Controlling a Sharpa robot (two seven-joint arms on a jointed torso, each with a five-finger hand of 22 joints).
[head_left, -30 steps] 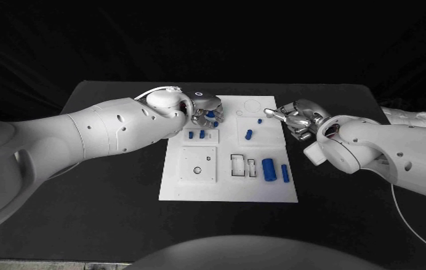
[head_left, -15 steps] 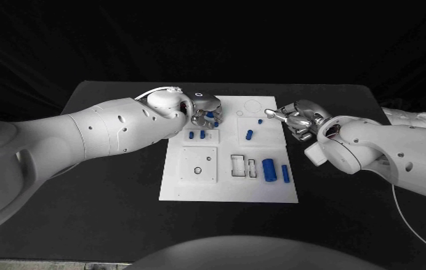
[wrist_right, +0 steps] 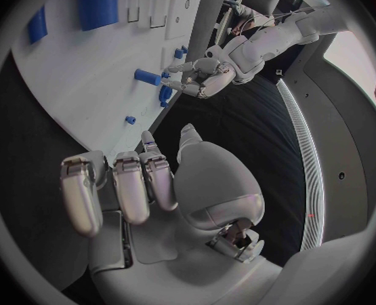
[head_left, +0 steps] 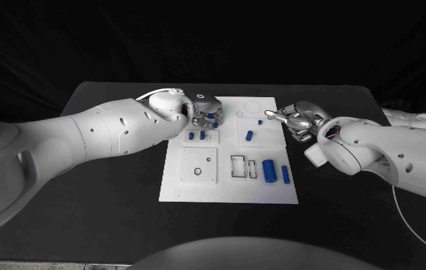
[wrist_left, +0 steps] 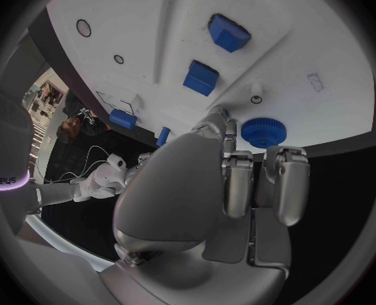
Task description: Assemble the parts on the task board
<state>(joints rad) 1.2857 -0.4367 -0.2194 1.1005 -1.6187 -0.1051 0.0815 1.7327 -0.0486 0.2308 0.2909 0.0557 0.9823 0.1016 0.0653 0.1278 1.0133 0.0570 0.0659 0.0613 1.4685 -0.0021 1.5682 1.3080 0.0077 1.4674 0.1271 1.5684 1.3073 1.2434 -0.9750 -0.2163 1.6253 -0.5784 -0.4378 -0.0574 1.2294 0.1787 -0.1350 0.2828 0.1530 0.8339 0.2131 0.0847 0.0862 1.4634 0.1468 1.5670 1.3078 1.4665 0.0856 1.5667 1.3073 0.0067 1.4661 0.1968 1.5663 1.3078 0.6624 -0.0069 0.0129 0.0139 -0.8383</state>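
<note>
The task board (head_left: 228, 187), a white plate, lies in the middle of the black worktop (head_left: 106, 184) and serves as the landmark here.

On the near part of the task board, towards its right edge, a large blue cylinder (head_left: 268, 170) lies flat, with a thinner blue pin (head_left: 285, 173) just beside it on the right. Left of the cylinder are two rectangular slots (head_left: 238, 165) cut into the board. On the near left of the task board sits a raised square plate (head_left: 199, 163) with a dark ring on it.

Farther back, at mid-board, two small blue blocks (head_left: 196, 135) stand side by side on the left half; the left wrist view shows them as square blue pieces (wrist_left: 201, 78). On the right half a short blue peg (head_left: 249, 135) stands upright, with a smaller blue stud (head_left: 259, 122) just behind it.

At the far left corner of the task board, the left hand (head_left: 205, 111) is over the board with its fingers (wrist_left: 237, 183) curled in. A blue toothed gear (wrist_left: 261, 131) sits on the board just beside the fingertips; whether the hand grips it cannot be told.

At the right edge of the task board, level with the stud, the right hand (head_left: 297, 118) is held with fingers (wrist_right: 120, 186) curled inward side by side and nothing visible in them.
</note>
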